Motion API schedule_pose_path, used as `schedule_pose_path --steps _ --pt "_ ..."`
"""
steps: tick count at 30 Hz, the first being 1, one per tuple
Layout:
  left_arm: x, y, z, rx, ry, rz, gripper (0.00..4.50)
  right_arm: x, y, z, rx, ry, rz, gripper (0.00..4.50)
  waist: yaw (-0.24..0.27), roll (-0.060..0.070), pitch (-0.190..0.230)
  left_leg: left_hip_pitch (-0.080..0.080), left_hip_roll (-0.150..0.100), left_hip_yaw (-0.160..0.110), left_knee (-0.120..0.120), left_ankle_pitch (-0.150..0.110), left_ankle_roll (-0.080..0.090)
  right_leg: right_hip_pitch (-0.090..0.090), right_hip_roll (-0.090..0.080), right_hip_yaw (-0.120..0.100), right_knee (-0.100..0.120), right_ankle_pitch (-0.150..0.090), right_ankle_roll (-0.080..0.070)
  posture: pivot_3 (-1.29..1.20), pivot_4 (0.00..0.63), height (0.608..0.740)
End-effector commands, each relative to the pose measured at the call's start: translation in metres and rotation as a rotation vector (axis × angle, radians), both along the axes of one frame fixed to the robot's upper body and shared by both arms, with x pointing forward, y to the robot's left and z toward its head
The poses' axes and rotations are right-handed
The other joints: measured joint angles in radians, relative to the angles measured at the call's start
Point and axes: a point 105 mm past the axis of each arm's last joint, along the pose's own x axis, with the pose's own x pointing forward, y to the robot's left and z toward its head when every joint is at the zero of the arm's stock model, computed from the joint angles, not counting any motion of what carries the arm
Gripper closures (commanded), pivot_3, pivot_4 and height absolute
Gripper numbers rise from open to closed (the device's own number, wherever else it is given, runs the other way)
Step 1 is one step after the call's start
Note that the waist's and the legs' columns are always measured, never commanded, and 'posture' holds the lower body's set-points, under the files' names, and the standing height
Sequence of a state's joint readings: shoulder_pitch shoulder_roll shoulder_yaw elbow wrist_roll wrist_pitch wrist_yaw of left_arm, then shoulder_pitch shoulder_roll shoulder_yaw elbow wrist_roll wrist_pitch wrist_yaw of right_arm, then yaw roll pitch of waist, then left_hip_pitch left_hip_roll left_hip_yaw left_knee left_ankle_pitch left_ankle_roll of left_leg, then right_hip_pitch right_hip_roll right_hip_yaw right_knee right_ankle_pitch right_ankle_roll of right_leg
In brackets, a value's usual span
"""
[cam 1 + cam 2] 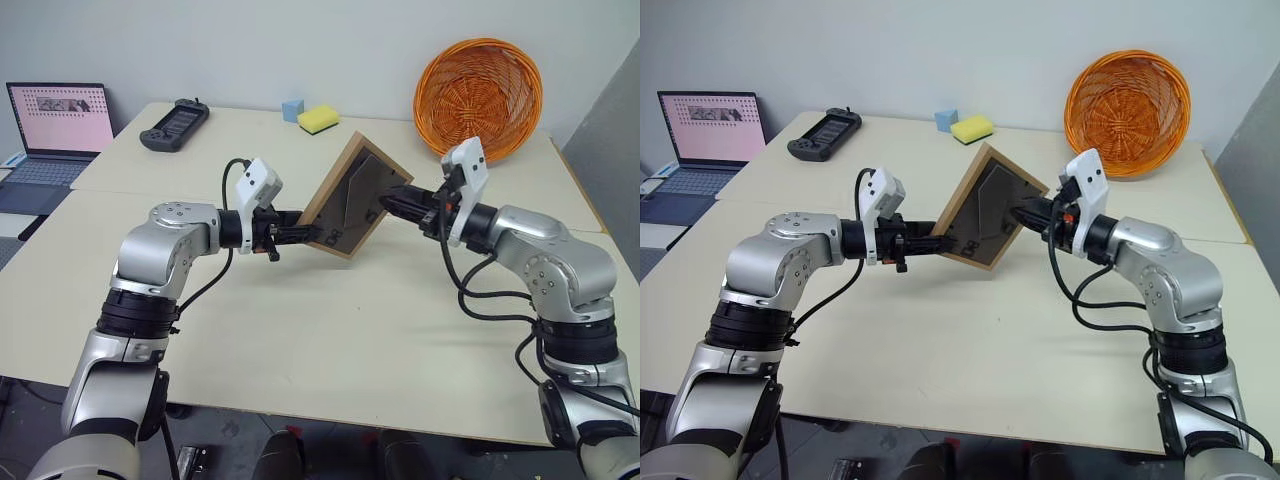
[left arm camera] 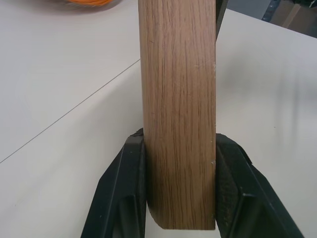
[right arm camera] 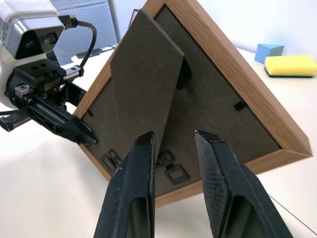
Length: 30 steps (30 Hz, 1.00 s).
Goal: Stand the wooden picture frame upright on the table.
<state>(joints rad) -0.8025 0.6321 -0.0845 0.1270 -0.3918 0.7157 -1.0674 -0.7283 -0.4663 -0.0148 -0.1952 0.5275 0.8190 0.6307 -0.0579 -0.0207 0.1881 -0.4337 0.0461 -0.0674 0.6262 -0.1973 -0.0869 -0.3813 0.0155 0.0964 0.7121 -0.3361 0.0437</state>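
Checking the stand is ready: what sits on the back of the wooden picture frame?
On the light-wood rectangular picture frame, a dark brown back panel carries a fold-out stand and small clips. The frame's front is turned away, so it cannot be seen.

Bare table (image 1: 330, 330) beneath raised frame (image 1: 345, 200)
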Motion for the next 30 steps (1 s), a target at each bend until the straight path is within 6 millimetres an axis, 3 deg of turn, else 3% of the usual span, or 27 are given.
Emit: schedule_pose_path --steps 1,3,6,12,25,30 --pt "-0.006 -0.01 0.024 -0.021 -0.085 -0.057 3.19 0.003 0.001 0.016 0.005 -0.065 0.009 3.18 0.001 0.0 0.0 0.0 0.0 0.0 0.0 0.0 0.0 0.0 0.0 0.0 0.0 0.0 0.0 0.0 0.15 0.74" --pt "-0.007 -0.011 0.024 -0.021 -0.082 -0.062 3.19 0.007 0.001 0.018 0.011 -0.065 0.011 3.18 0.0 0.0 0.0 0.0 0.0 0.0 0.0 0.0 0.0 0.0 0.0 0.0 0.0 0.0 0.0 0.0 0.15 0.74" --pt "-0.008 -0.011 0.024 -0.02 -0.083 -0.064 3.19 0.011 -0.001 0.021 0.021 -0.064 0.012 2.81 0.0 0.0 0.0 0.0 0.0 0.0 0.0 0.0 0.0 0.0 0.0 0.0 0.0 0.0 0.0 0.0 0.15 0.74" --pt "-0.007 -0.01 0.023 -0.019 -0.082 -0.058 3.19 0.013 0.001 0.022 0.014 -0.07 0.019 1.34 0.0 0.0 0.0 0.0 0.0 0.0 0.0 0.0 0.0 0.0 0.0 0.0 0.0 0.0 0.0 0.0 0.15 0.74" --pt "0.012 -0.006 0.013 -0.015 -0.055 -0.019 3.19 -0.008 0.029 0.037 0.056 -0.102 0.078 1.34 0.0 0.0 0.0 0.0 0.0 0.0 0.0 0.0 0.0 -0.001 0.0 0.0 0.001 0.0 0.0 0.0 0.15 0.74" --pt "0.019 -0.003 0.013 -0.008 -0.055 -0.014 3.19 -0.015 0.03 0.035 0.046 -0.094 0.081 1.34 0.0 0.0 0.0 0.0 0.0 0.0 0.0 0.0 0.0 -0.001 0.0 0.0 0.001 0.0 0.0 0.0 0.15 0.74"
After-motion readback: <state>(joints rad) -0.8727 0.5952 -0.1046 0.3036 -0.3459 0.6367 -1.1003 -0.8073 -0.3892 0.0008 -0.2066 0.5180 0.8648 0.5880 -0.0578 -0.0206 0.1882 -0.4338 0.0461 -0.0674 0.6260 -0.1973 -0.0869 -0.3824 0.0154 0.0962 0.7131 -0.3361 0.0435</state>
